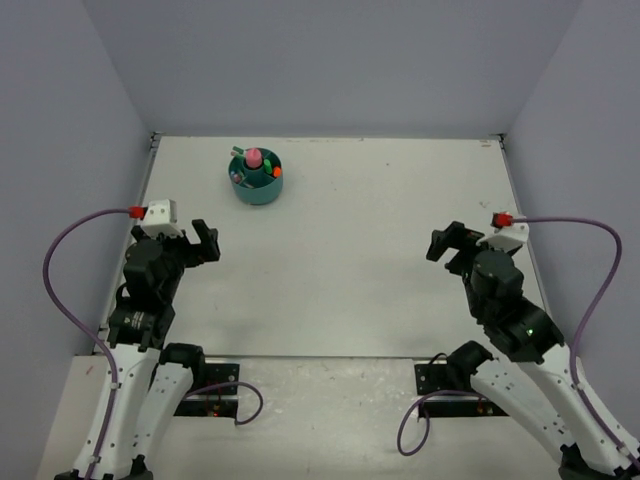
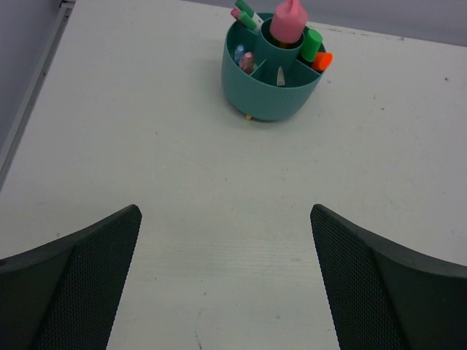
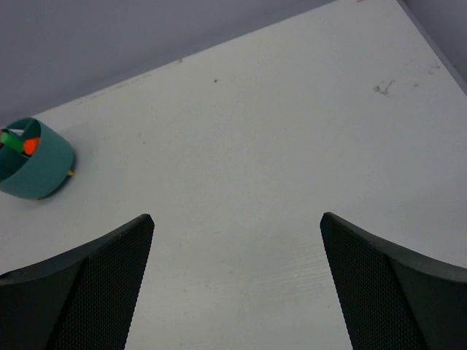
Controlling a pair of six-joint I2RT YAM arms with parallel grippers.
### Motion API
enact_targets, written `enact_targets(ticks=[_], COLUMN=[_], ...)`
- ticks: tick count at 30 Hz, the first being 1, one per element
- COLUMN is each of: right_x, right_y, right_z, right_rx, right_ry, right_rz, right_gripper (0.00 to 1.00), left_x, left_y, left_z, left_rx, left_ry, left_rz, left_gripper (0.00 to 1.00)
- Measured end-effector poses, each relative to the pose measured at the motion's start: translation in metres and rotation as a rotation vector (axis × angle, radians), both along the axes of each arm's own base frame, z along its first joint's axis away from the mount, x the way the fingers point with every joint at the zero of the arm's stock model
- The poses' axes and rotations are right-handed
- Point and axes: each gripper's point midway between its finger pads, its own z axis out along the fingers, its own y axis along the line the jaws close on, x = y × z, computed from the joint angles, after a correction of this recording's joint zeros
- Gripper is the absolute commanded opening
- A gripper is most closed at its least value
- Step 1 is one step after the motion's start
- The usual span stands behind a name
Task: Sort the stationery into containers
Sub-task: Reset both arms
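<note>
The round teal container (image 1: 256,188) (image 2: 270,91) (image 3: 40,173) stands at the back left of the table. A pink tube (image 2: 288,20) rises from its centre well. Highlighters with green (image 2: 311,44) and orange (image 2: 322,60) caps fill one compartment, small blue and pink markers (image 2: 244,57) another. My left gripper (image 1: 205,243) (image 2: 225,219) hangs open near the left edge, well short of the container, nothing between its fingers. On the right side my right gripper (image 1: 444,243) (image 3: 237,222) also stands open and empty, far from the container.
Grey walls close in the white table (image 1: 380,260) on three sides. A raised rail (image 2: 36,80) runs along its left edge. The arm bases and purple cables (image 1: 60,300) sit at the near edge.
</note>
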Motion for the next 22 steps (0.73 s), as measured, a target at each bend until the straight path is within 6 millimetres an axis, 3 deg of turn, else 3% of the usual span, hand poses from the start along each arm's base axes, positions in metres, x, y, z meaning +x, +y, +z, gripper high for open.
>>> enact_targets(ticks=[5,13,22], right_x=[-0.016,-0.012,-0.011], right_y=[-0.013,-0.012,-0.009], right_z=[0.032,0.013,0.010], right_rx=[0.070,0.014,0.010], right_ry=[-0.118,-0.035,-0.023], right_rz=[-0.016,-0.021,-0.007], right_gripper=[0.99,0.99,0.99], left_x=[0.000,-0.001,-0.002], left_y=[-0.005,-0.011,-0.017], left_z=[-0.003,-0.003,-0.003], left_rx=[0.004,0.009,0.011], left_ry=[0.006,0.006,0.006], left_rz=[-0.025,-0.067,-0.099], left_gripper=[1.00,1.00,1.00])
